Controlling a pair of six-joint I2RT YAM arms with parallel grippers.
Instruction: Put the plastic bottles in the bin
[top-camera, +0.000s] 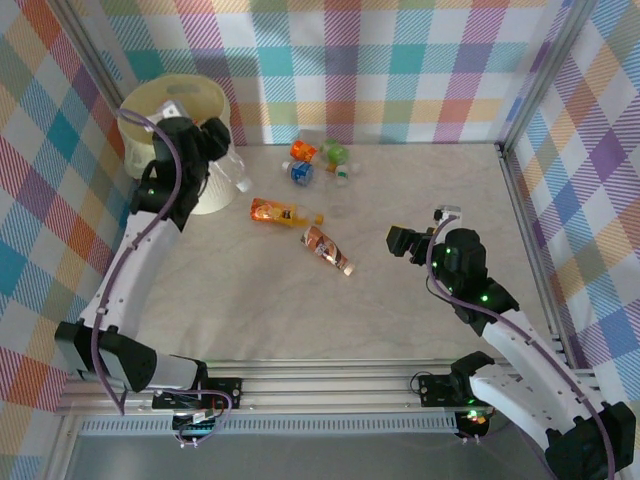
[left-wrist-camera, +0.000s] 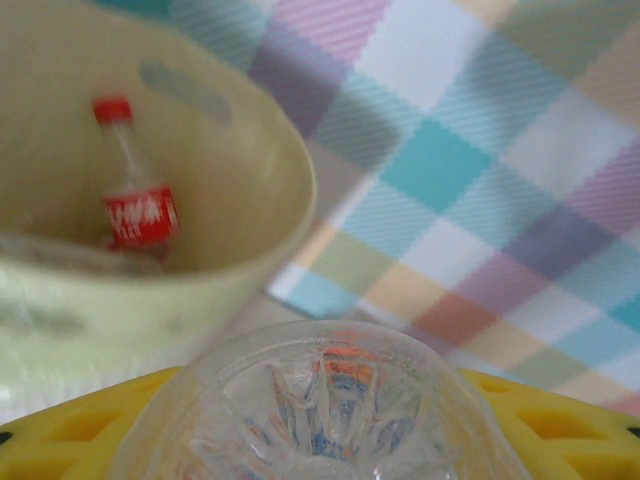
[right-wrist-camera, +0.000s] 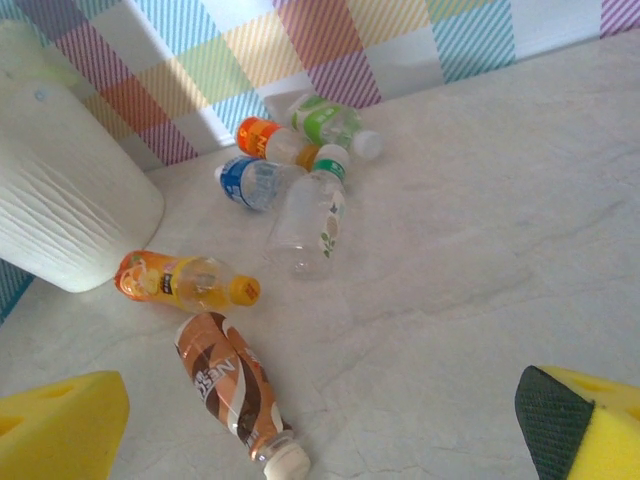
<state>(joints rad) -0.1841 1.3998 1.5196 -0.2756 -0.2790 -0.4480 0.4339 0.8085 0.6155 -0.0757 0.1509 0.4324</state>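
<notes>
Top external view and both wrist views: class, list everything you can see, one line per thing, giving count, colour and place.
bin: one, cream-yellow, far left of the table
red-labelled bottle: one, red cap, inside the bin
clear bottle: one, see-through, held beside the bin's rim
orange bottle: one, lying mid-table near the bin
brown bottle: one, lying just right of the orange bottle
far bottles: four, clustered by the back wall: orange-labelled, blue-labelled, green-labelled, green-capped clear
table: one, pale marbled
checked cloth: multicoloured, on the walls
left tool: one, shut on the clear bottle
right tool: one, open, over the table's right side
</notes>
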